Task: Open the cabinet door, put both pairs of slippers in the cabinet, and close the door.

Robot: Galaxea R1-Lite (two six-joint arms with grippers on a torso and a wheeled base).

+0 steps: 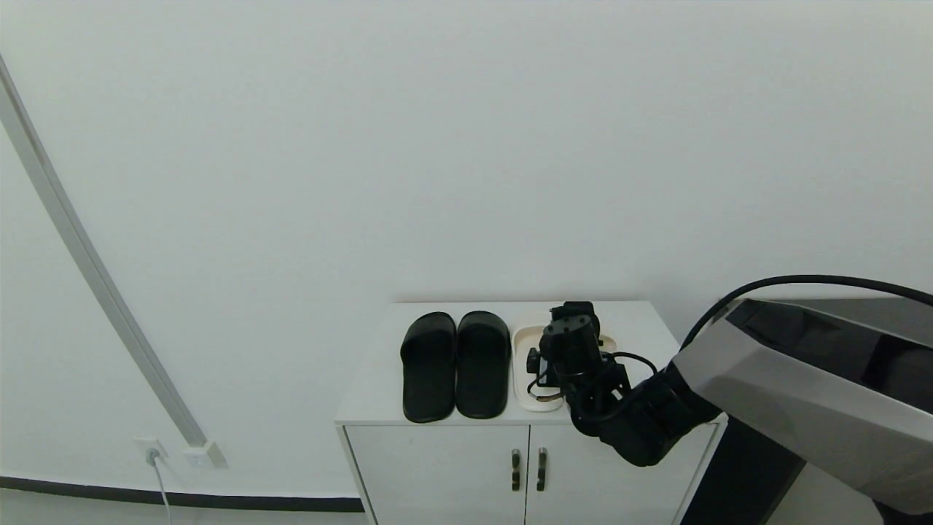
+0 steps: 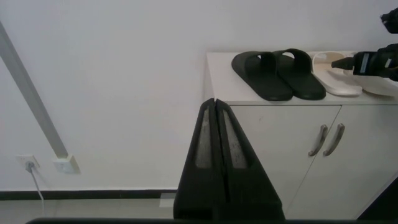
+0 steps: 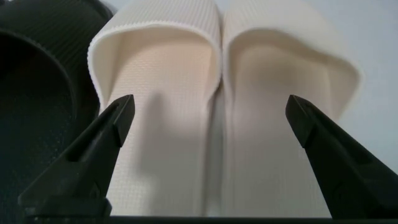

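Hovering my right gripper (image 3: 210, 109) over the cream slippers (image 3: 161, 137), jaws spread wide, one finger over each of the pair. The black slippers (image 1: 455, 364) lie just beside, on my left. The cabinet doors (image 1: 437, 474) below my hand are shut. I judge the next move is to lower and squeeze both cream soles together. My left gripper (image 2: 215, 109), pressed closed, hangs well off from the cabinet.

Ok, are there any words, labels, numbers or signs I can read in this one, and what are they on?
None. The black slippers, the cream slippers, the cabinet and the wall socket show no readable print.
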